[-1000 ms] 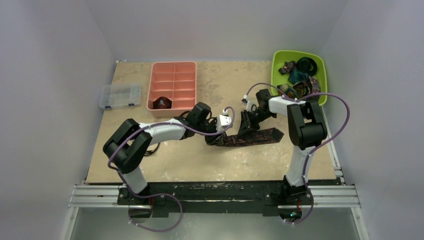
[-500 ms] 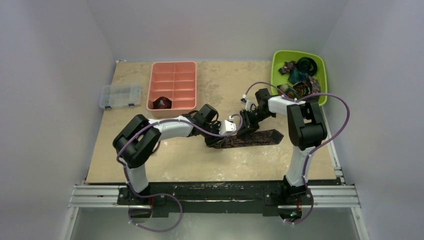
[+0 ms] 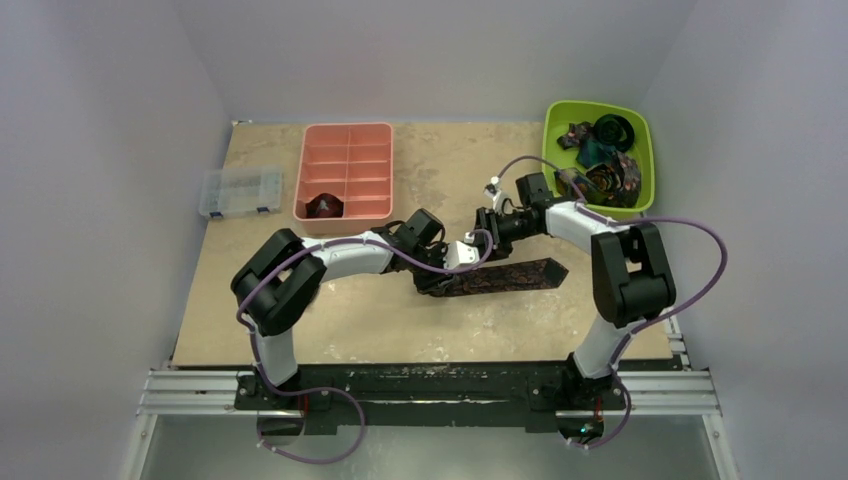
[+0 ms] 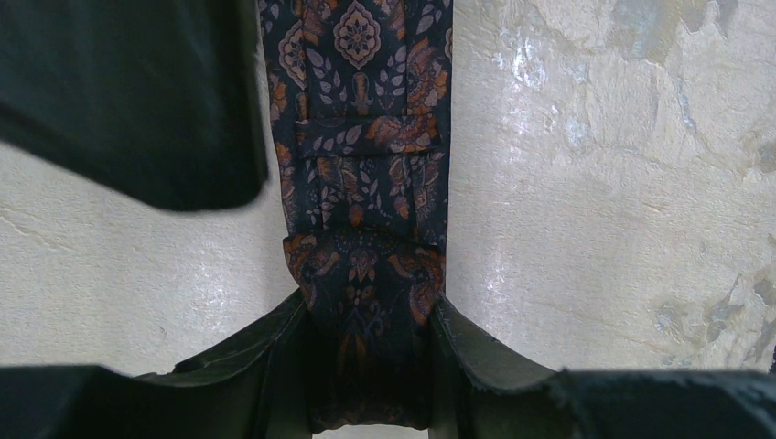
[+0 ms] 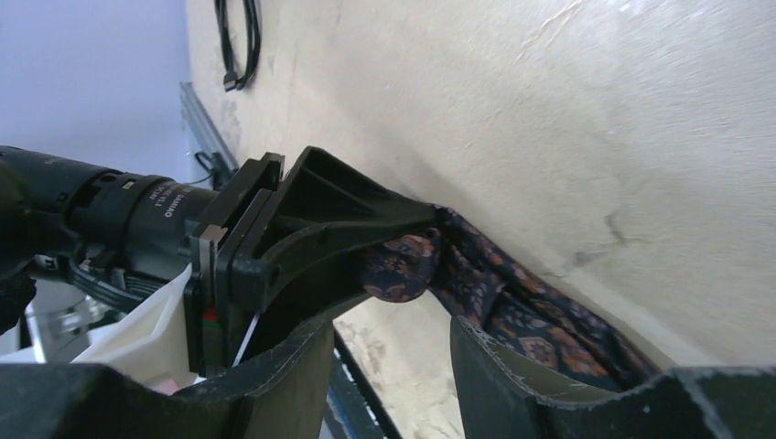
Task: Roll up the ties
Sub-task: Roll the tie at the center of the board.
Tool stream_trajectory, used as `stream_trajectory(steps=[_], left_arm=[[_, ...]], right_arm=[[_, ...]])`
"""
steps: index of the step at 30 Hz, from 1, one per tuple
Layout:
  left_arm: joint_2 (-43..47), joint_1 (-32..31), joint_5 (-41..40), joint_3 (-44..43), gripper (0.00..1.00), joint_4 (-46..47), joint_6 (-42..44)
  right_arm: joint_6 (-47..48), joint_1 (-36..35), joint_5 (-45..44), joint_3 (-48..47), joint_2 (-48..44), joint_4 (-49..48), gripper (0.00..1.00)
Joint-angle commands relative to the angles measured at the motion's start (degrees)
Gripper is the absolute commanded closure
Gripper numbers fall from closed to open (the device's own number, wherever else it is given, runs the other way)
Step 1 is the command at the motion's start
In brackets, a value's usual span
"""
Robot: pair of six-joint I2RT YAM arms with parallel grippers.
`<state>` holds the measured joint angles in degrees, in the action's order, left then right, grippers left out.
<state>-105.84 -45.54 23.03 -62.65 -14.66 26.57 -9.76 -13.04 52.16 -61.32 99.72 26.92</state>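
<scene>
Pale grey-lilac walls (image 3: 430, 60) close in the bench (image 3: 400, 320) on three sides. The bench top is beige and mottled like stone, with glossy patches of light. A metal rail (image 3: 190, 392) runs along its near edge.

Overhead view looks down; 2 close wrist views share the tie (image 4: 366, 183).

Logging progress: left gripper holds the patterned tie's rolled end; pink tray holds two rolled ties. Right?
Not two: the top view shows one rolled tie in the pink tray. The left gripper holds the patterned tie by its rolled end.
</scene>
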Motion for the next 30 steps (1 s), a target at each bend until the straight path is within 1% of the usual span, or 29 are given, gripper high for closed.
stream_trajectory(steps=[1, 6, 9, 13, 16, 19, 22, 23, 25, 26, 28, 30], left_arm=[[-3.1, -0.3, -3.2, 2.6, 0.68, -4.7, -1.0], [-3.2, -0.3, -3.2, 2.5, 0.67, -4.8, -1.2], [-3.3, -0.3, -3.3, 2.6, 0.67, -4.6, -1.0], [-3.1, -0.3, -3.3, 2.7, 0.67, -4.5, -0.9], [-3.2, -0.3, -3.3, 2.6, 0.66, -4.5, -1.1], [-3.4, -0.3, -3.3, 2.5, 0.66, -4.7, -1.2], [-3.5, -0.3, -3.3, 2.4, 0.65, -4.5, -1.5], [-3.5, -0.3, -3.2, 2.4, 0.65, -4.5, -1.7], [-3.6, -0.3, -3.3, 2.2, 0.65, -4.4, -2.2], [-3.8, -0.3, -3.3, 2.1, 0.64, -4.4, -2.4], [-3.9, -0.2, -3.2, 2.0, 0.61, -3.9, -3.2], [-3.3, 0.4, -2.2, 2.3, 0.55, -2.7, -4.2]], right_arm=[[-6.9, -3.3, 4.7, 2.0, 2.6, -8.1, 0.49], [-6.2, -5.0, 4.7, 3.3, 6.0, -10.0, 0.47], [-7.6, -6.3, 5.0, 3.7, 7.1, -12.8, 0.46], [-8.6, -8.0, 5.2, 4.0, 7.8, -14.8, 0.48], [-8.6, -8.2, 4.6, 4.1, 8.8, -15.7, 0.54], [-7.3, -8.2, 4.4, 3.3, 10.6, -14.5, 0.65], [-5.5, -8.2, 3.9, 3.1, 11.8, -13.0, 0.73], [-5.3, -8.2, 3.9, 3.3, 12.0, -12.9, 0.77], [-4.1, -8.2, 3.1, 3.1, 12.3, -12.0, 0.95], [-3.7, -8.2, 2.6, 3.0, 12.4, -11.6, 1.0], [-1.4, -8.2, 1.1, 2.1, 13.1, -9.4, 1.0], [0.3, -8.2, -0.6, 2.0, 13.5, -8.3, 1.0]])
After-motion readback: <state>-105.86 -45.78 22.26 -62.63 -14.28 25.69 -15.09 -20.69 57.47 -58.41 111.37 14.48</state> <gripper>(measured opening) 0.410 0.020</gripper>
